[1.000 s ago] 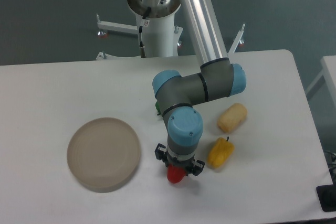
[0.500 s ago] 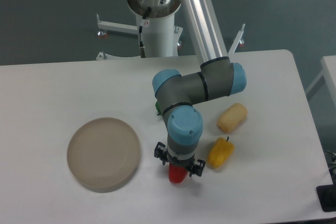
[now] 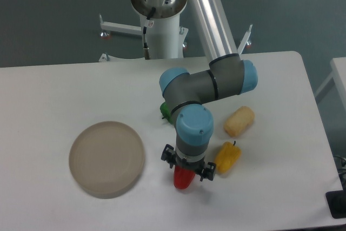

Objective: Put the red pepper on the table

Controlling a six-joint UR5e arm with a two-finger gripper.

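The red pepper (image 3: pixel 184 179) lies on the white table (image 3: pixel 65 90) near its front edge, just right of the plate. My gripper (image 3: pixel 187 170) points straight down directly over it and hides the pepper's top. The black fingers (image 3: pixel 168 156) stand spread to either side of the pepper, so the gripper looks open around it. Only the lower half of the pepper shows below the wrist.
A round beige plate (image 3: pixel 107 158) sits at the front left. A yellow pepper (image 3: pixel 227 157) lies right beside the gripper, and a pale yellow oblong piece (image 3: pixel 239 121) is behind it. A green pepper (image 3: pixel 165 110) peeks out from behind the arm's elbow.
The fingers have spread slightly. The wrist and forearm have shifted a little to the right and look larger, while the red pepper stays almost where it was and shows more.
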